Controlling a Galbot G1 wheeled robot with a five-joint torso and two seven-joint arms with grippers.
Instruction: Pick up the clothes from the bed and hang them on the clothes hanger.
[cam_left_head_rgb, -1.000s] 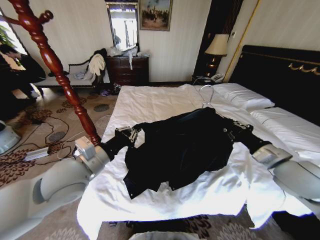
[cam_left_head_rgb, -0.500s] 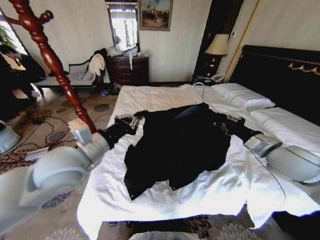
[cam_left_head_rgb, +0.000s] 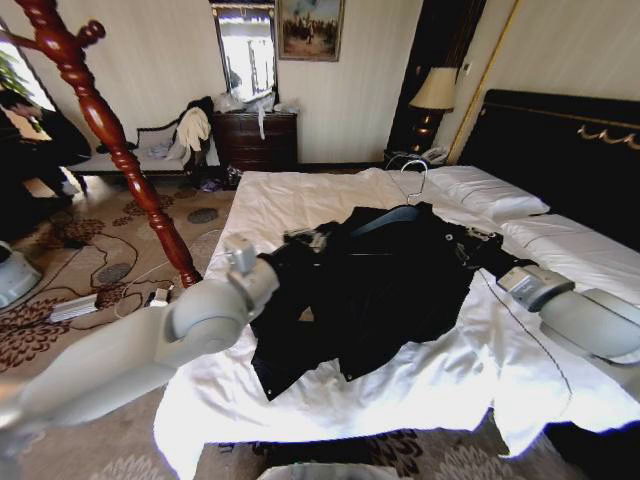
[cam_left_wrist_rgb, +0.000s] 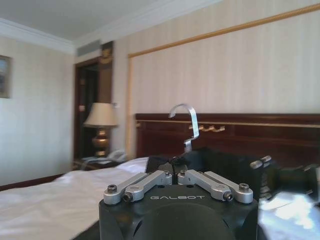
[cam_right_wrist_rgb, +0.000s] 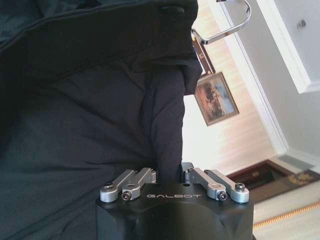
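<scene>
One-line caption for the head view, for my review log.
Both grippers, left gripper and right gripper, grip the black jacket on its dark blue-grey hanger above the white-sheeted bed.

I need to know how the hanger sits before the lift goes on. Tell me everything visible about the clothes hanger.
The clothes hanger is slim and dark blue-grey, with a silver wire hook standing up toward the pillows. It sits inside the shoulders of the black jacket, which covers most of it, above the bed. The left gripper and the right gripper grip the jacket's shoulders on either side.

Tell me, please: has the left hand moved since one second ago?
Yes. The left hand has moved toward the headboard, away from the wooden coat stand, carrying its edge of the clothes.
</scene>
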